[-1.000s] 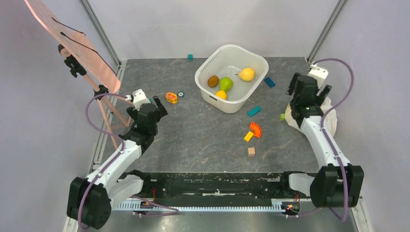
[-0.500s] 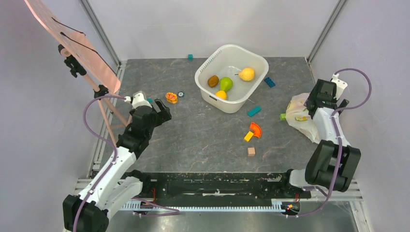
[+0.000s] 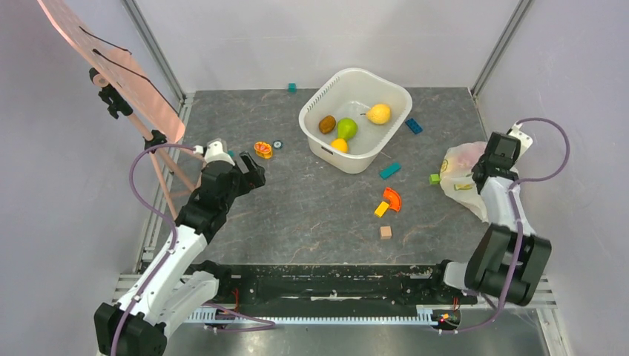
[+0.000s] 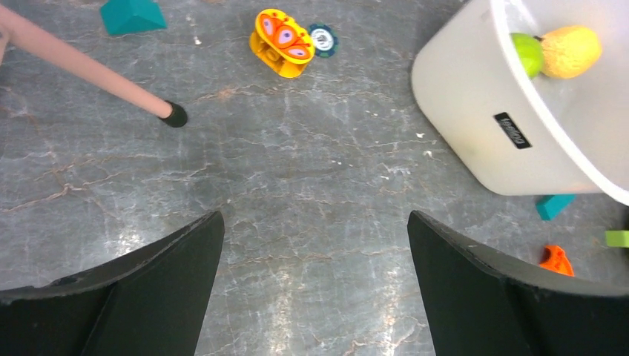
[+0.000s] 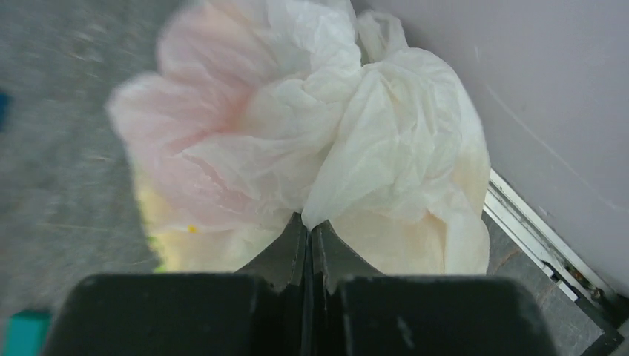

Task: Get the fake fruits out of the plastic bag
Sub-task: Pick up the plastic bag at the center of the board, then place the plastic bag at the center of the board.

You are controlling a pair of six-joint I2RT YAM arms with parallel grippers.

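Observation:
The plastic bag (image 3: 458,175) lies crumpled by the right wall, thin and white, with lemon prints showing in the top view. In the right wrist view the plastic bag (image 5: 311,126) fills the middle of the frame, and pink and yellow tints show through it. The fake fruits inside are hidden by the film. My right gripper (image 5: 308,222) is shut on a fold of the bag, its tips pinched together; from above the right gripper (image 3: 486,167) sits at the bag's right side. My left gripper (image 4: 315,219) hangs open over bare floor, and in the top view the left gripper (image 3: 252,172) is at the left.
A white tub (image 3: 314,117) at the back centre holds a yellow fruit (image 3: 379,113), a green pear (image 3: 346,128), a brown one and an orange one. Small toy blocks (image 3: 390,200) lie scattered mid-floor. An orange toy (image 4: 283,41) lies left of the tub. A pink easel leg (image 4: 89,70) stands far left.
The right arm came down to the bag and its gripper closed on a fold of the bag. The left arm shifted slightly and stayed open.

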